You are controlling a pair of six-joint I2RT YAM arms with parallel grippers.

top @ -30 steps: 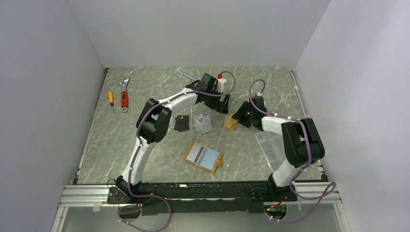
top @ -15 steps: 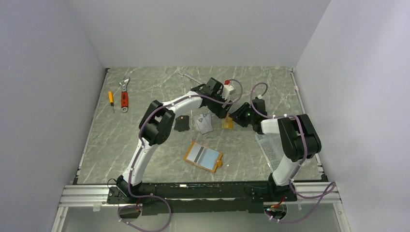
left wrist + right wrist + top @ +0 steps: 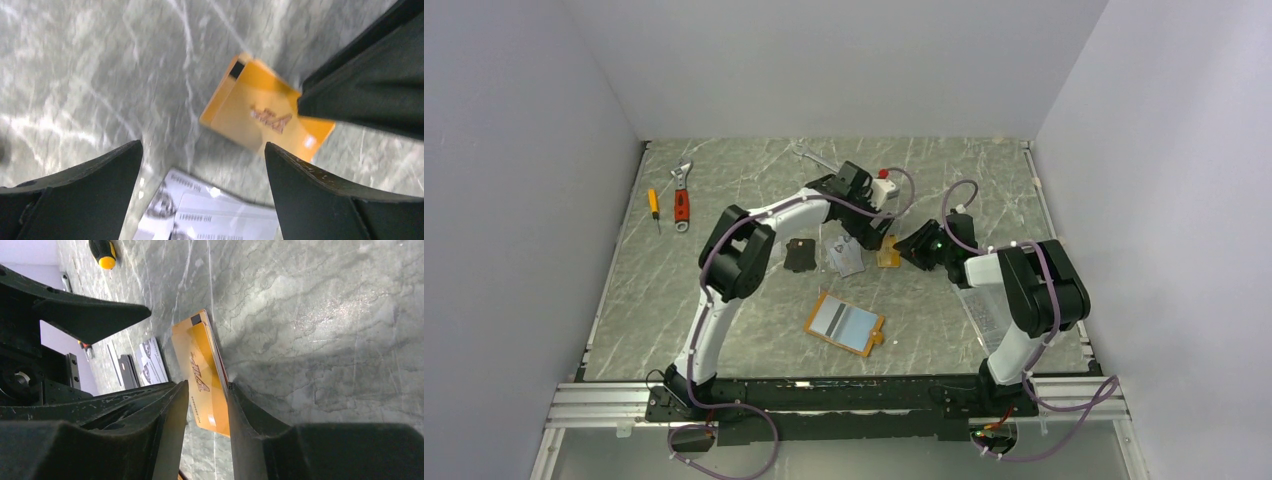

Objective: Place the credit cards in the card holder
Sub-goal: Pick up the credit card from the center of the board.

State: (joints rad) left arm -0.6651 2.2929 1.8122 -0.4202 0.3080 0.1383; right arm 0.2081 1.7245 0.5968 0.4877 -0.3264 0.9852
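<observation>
Nearest, one orange card holder [image 3: 845, 323] lies open on the desk [image 3: 664, 290], grey pockets up. Bare marble surrounds it, and it sits well clear of the near rail. To its right, a clear plastic piece [image 3: 977, 300] lies under the right arm.

Mid-desk, far from every edge, there are at least four credit cards. Two silver-grey cards [image 3: 210, 215] overlap, and two overlapping orange cards are just beside them. A dark flat piece [image 3: 800, 256] lies to the left of the silver pair.

The right gripper [image 3: 207, 386] has narrow jaws on either side of the orange cards, one touching their edge. The jaws do not clamp them yet. The left gripper [image 3: 202, 147] hangs over the cards with its jaws wide and empty.

Farthest, near the left edge, are one screwdriver [image 3: 654, 205] and one red-handled wrench [image 3: 682, 203].
</observation>
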